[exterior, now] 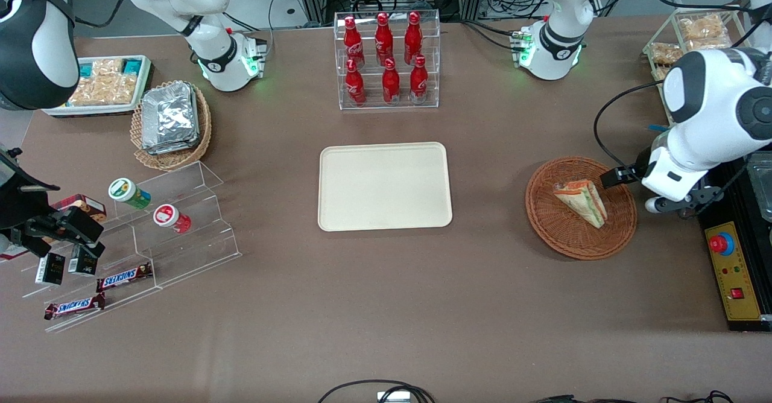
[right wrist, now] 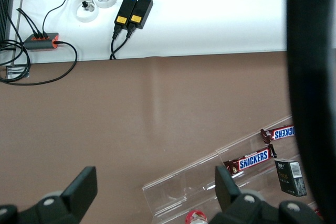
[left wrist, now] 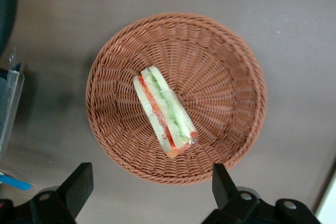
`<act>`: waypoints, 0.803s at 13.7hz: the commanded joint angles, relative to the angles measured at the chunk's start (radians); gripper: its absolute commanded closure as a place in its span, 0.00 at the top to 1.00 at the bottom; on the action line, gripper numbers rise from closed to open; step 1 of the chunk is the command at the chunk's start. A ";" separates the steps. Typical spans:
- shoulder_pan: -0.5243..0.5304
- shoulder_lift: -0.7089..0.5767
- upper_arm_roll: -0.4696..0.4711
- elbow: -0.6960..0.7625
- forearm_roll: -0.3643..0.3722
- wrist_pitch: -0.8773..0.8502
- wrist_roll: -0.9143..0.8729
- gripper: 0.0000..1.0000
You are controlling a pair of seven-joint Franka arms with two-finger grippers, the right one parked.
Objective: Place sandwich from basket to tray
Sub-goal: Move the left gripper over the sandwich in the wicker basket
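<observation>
The sandwich (exterior: 582, 201) (left wrist: 165, 111), a pale wedge with red, orange and green layers, lies on its side in the round reddish-brown wicker basket (exterior: 543, 210) (left wrist: 231, 66). My left gripper (exterior: 687, 201) (left wrist: 151, 187) hovers above the table just outside the basket's rim, toward the working arm's end. It is open, with nothing between its black fingers (left wrist: 79, 184). The cream-beige tray (exterior: 385, 186) lies bare at the table's middle, apart from the basket at the working arm's end.
A control box with a red button (exterior: 721, 243) sits close beside the gripper at the table edge. A clear rack of red bottles (exterior: 386, 59) stands farther from the camera than the tray. A tan basket of foil packets (exterior: 172, 125) and acrylic steps with Snickers bars (exterior: 123, 277) lie toward the parked arm's end.
</observation>
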 commanded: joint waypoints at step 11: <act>0.002 0.048 -0.002 -0.213 0.009 0.329 -0.444 1.00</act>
